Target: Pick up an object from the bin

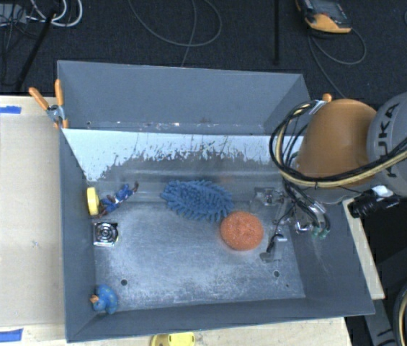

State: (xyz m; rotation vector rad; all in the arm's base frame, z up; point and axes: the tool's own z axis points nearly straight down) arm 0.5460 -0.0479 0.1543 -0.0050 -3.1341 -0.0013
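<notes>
**Gripper low at the right end of the bin, beside the orange ball**

Arm: enters from the right. The orange cover (333, 139) on the wrist sits above the bin's right wall, with black and yellow cables (284, 146) looped round its left side. The gripper (275, 225) hangs below the cover, down near the floor of the grey metal bin (189, 107), in the right part.

End effector state: cannot tell. The metal parts under the wrist overlap in this view, so it cannot be read as released or clenched. Nothing is seen grasped in it.

Nearest thing: a round orange ball (242, 231) with a rough, fuzzy surface. It lies on the bin floor right of centre, just beside the gripper on its left. Whether the two touch cannot be made out.

Other contents:
- A blue shaggy duster head (197, 199) lies at centre toward the back wall, just behind and left of the ball, close to it.
- A small yellow piece (93, 201) sits at the left wall, with a small blue toy (120, 194) just to its right.
- A small square metal part (106, 233) lies below those two, near the left wall.
- A small blue thing with a yellow patch (104, 300) sits in the front left corner.

The left-side things are well apart from the gripper.
</notes>
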